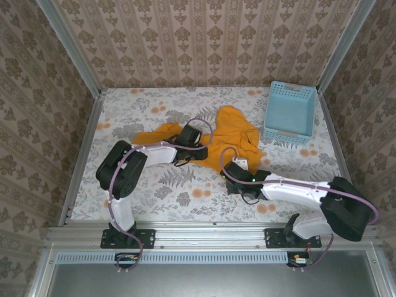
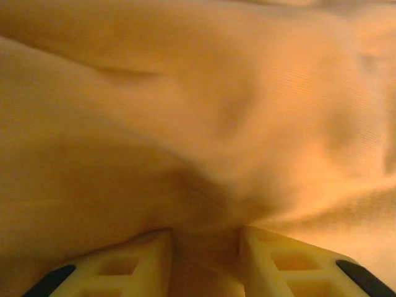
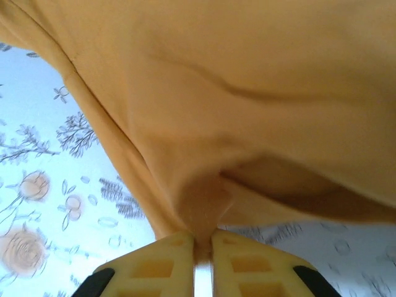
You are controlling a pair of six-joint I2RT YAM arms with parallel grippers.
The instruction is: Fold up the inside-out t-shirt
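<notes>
Right wrist view: my right gripper pinches the shirt at its edge; left wrist view: my left gripper is part open at a fold. It looks soft, light and limp, so hems seem the best hold.

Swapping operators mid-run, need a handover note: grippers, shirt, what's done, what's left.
Left gripper: part open at a bunch of the shirt, near its middle.
Right gripper: shut on the shirt's near edge, with the cloth there raised off the table.
Shirt: crumpled mid-table, left of the basket, none of it inside.
Done: both grippers are at the cloth; no fold visible.
Left: probably spread it flat, then fold.
</notes>
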